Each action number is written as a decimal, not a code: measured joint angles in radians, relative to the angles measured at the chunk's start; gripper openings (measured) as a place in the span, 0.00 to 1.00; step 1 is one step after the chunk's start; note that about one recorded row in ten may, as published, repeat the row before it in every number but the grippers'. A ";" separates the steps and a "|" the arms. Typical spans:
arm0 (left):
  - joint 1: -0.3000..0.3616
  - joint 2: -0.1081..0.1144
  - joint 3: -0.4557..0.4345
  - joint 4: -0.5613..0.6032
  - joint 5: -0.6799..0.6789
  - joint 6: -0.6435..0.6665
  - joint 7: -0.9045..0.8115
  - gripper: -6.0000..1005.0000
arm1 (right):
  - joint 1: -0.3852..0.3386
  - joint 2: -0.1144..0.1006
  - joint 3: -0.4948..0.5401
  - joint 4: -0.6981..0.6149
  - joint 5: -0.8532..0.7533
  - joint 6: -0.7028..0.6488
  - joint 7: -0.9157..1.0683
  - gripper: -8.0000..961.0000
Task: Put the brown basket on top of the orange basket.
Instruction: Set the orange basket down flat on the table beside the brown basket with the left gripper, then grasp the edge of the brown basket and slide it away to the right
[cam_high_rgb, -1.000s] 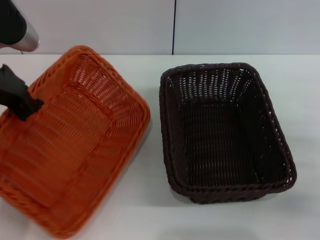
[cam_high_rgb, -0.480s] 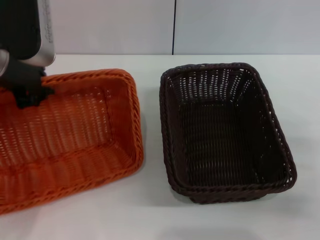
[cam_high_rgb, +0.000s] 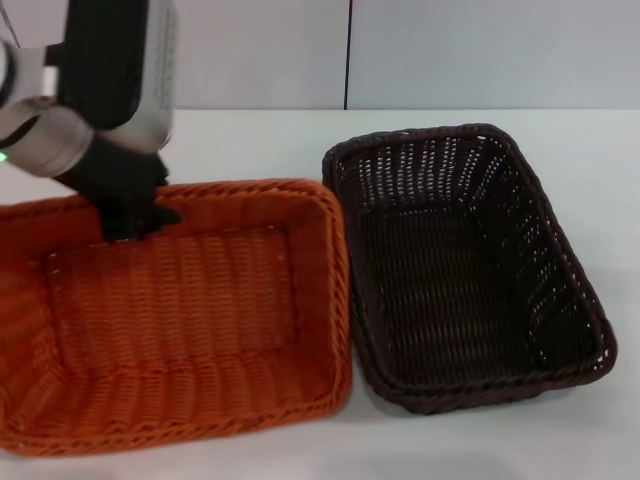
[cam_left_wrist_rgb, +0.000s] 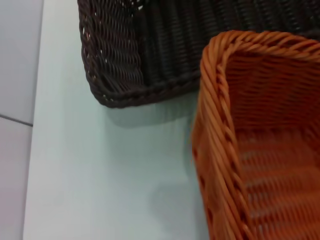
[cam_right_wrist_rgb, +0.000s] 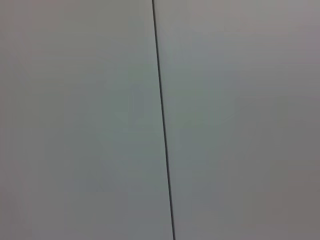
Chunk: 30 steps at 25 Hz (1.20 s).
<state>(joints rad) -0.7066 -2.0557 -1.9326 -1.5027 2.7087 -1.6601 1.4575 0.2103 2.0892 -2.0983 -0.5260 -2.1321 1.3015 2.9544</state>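
Bench: white, smooth and flat; it carries both baskets, with a pale wall behind it split by one thin dark vertical seam.
Orange basket: lies to the left of the brown basket, long side running across the bench, its right rim touching or just beside the brown basket's left rim.
Brown basket: sits on the bench with its long side running away from the robot; nothing is inside it.
In the way: the orange basket lies against the brown basket's left side; the other sides have bare bench next to them.
Materials and shapes: both baskets are woven wicker-style, rectangular, with flared sides and a thick braided rim; light shows through the open weave of the brown walls.
Brown basket's look: very dark brown, almost black, about the same size as the orange basket.
Left end effector: black, at the far rim of the orange basket, closed on that rim.
Left wrist view: orange basket corner close beside a brown basket corner.
Right end effector: out of sight; its wrist camera faces the wall.
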 joint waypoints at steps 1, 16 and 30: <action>0.000 0.000 0.000 0.000 0.000 0.000 0.000 0.15 | 0.000 0.000 0.000 0.000 0.000 0.000 0.000 0.62; -0.126 -0.005 -0.011 0.254 0.011 0.251 -0.056 0.25 | 0.015 -0.007 0.011 0.021 0.001 -0.002 -0.006 0.62; 0.104 -0.010 0.147 0.007 0.071 0.733 -0.331 0.74 | 0.010 -0.005 0.006 0.027 0.001 0.004 -0.005 0.62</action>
<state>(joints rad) -0.6027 -2.0662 -1.7851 -1.4953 2.7794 -0.9273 1.1265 0.2201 2.0847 -2.0920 -0.4985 -2.1306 1.3057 2.9491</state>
